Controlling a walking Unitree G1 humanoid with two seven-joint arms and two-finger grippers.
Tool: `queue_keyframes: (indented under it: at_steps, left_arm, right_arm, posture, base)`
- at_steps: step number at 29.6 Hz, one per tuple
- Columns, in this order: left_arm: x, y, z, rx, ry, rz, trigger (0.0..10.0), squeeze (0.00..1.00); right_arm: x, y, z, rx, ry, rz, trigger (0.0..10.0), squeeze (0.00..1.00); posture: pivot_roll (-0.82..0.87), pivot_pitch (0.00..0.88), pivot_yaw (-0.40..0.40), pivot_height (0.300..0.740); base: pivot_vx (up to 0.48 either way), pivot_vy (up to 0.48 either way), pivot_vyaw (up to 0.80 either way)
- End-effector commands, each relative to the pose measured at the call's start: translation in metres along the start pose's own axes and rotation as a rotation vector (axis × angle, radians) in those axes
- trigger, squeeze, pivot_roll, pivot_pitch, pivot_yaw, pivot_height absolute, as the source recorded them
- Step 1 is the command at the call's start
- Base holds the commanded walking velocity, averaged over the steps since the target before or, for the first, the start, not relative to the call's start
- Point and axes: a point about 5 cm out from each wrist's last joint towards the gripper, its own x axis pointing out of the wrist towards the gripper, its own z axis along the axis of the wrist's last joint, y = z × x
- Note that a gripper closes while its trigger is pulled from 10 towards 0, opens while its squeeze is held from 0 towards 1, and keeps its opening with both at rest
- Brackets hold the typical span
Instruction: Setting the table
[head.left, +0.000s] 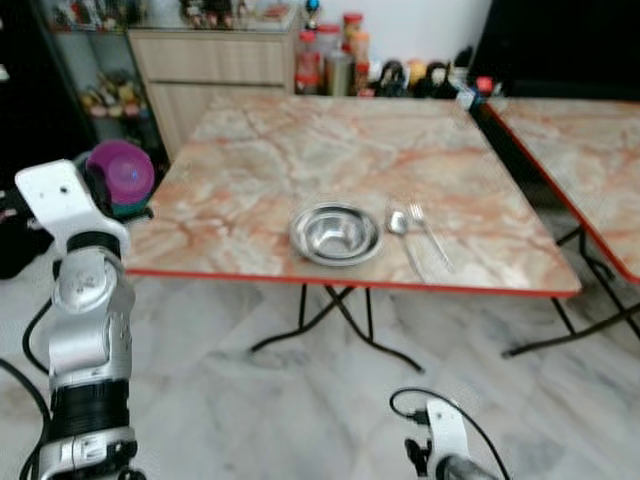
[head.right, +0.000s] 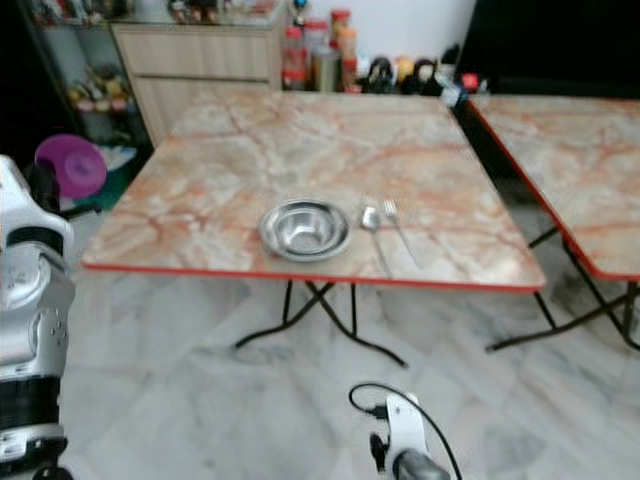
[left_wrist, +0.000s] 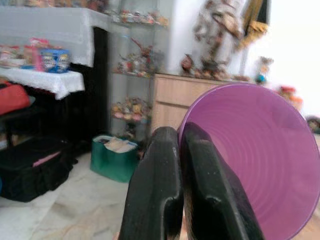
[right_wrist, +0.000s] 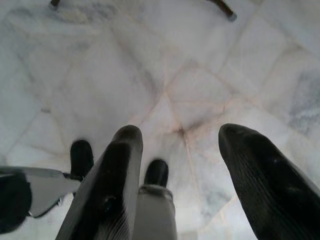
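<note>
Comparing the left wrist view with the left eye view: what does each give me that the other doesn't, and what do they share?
Left wrist view: the left gripper with its fingers pressed shut on the purple cup's rim, and a green box on the floor by the glass shelves.

Left eye view: the marble table with a steel bowl, a spoon and a fork lying just right of it, plus a second table further right.

Both: the purple cup held up at the robot's left, and the wooden cabinet behind.
</note>
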Motion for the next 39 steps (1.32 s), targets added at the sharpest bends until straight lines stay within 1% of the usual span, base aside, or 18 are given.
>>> queue_keyframes:
  at_steps: [1, 5, 10, 22, 35, 39]
  left_arm:
    - [0.0010, -0.0024, 0.0033, 0.003, -0.013, -0.009, 10.0, 0.00]
    - [0.0014, -0.0033, 0.0035, 0.008, -0.008, -0.016, 10.0, 0.00]
    - [0.0031, -0.0008, 0.0079, 0.013, -0.031, -0.009, 10.0, 0.00]
    - [0.0029, -0.0014, 0.0081, 0.017, -0.026, -0.009, 10.0, 0.00]
    - [0.0030, -0.0033, 0.0089, 0.019, -0.029, -0.019, 10.0, 0.00]
    - [0.0032, -0.0032, 0.0089, 0.020, -0.028, -0.023, 10.0, 0.00]
  right_arm:
    - [0.0001, -0.0014, 0.0025, 0.000, -0.004, -0.004, 10.0, 0.00]
    - [0.0001, -0.0014, 0.0027, 0.000, -0.005, -0.004, 10.0, 0.00]
    - [0.0001, -0.0015, 0.0028, 0.002, -0.005, -0.007, 10.0, 0.00]
    - [0.0002, -0.0015, 0.0037, -0.021, -0.001, -0.003, 10.0, 0.00]
    - [0.0002, -0.0013, 0.0035, -0.021, -0.001, -0.002, 10.0, 0.00]
    - [0.0003, -0.0007, 0.0039, -0.036, -0.001, 0.006, 10.0, 0.00]
  posture:
    - [0.09, 0.000, -0.013, 0.740]
    - [0.09, 0.000, -0.014, 0.740]
    - [0.09, 0.000, -0.015, 0.740]
    - [0.10, 0.000, -0.018, 0.740]
    - [0.10, 0.000, -0.016, 0.740]
    - [0.10, 0.000, -0.016, 0.740]
  base:
    - [0.000, 0.000, 0.00]
    - [0.000, 0.000, 0.00]
    - [0.000, 0.000, 0.00]
    - [0.293, 0.000, 0.00]
    - [0.334, 0.000, 0.00]
    - [0.348, 0.000, 0.00]
